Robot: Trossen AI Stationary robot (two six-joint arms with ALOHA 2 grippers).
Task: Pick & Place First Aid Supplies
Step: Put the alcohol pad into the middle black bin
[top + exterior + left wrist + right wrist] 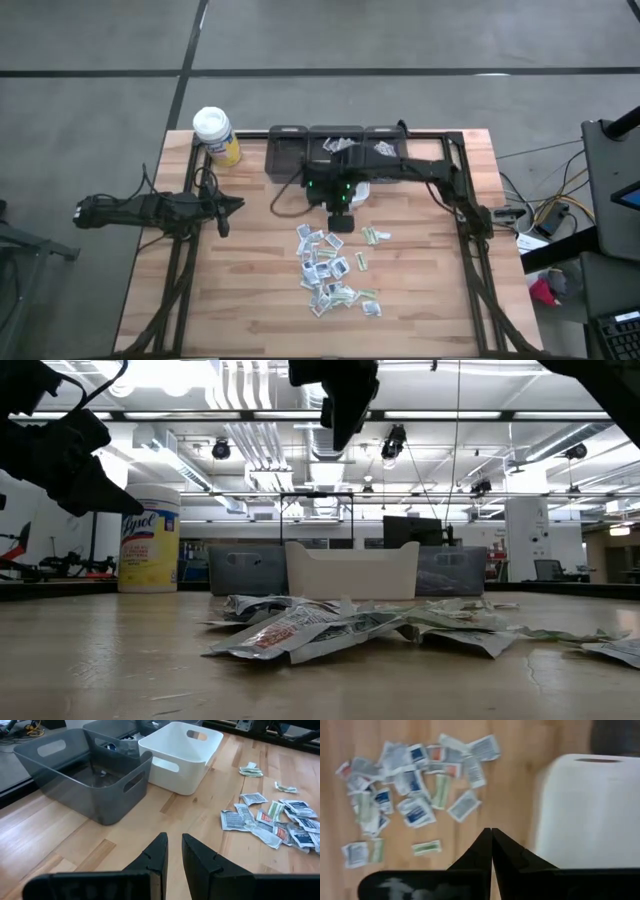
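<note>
Wooden table [250, 290]: right gripper [341, 222], jaws shut and empty, above the packets [330, 268]; left gripper [232, 207] narrowly parted, idle

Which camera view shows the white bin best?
The left wrist view: the white bin shows whole, with handle cutouts and open top. The right wrist view crops it, the low view shows one wall, and the right arm hides it from above.

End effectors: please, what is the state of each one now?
Left end effector: slightly open, holding nothing.
Right end effector: closed, empty, above the table near the white bin.
</note>
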